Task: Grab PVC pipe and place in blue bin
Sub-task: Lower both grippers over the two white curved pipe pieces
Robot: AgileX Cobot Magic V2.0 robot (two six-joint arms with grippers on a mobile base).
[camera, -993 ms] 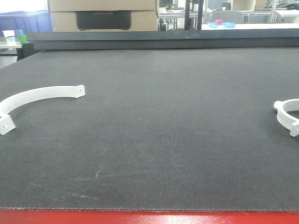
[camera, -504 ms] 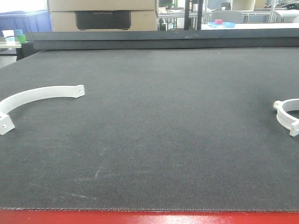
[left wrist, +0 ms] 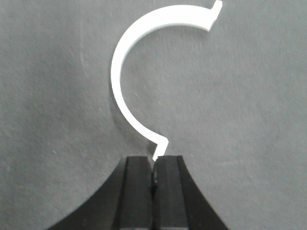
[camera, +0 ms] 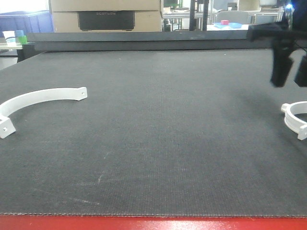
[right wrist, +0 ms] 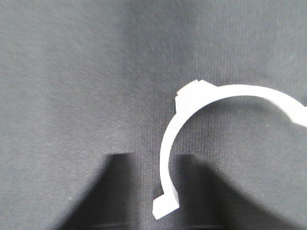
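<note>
Far left on the black mat (camera: 158,120), the long white arc (camera: 41,97) lies flat. The left gripper (left wrist: 153,163) is pinched closed well above its tab end, gripping nothing as far as I can tell. Over at the right edge sits the PVC pipe (camera: 288,121), with the right gripper (camera: 290,72) hanging above it, fingers spread wide. It looks light, stiff and kinda slick, so I'd guess it skates if nudged. Best bet is pinching across the thin wall mid-curve.

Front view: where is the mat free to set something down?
Bare: the middle of the dark mat, between the long thin white arc and the small white plastic half-ring. Crowded: the right edge, with the right gripper above the half-ring.
</note>
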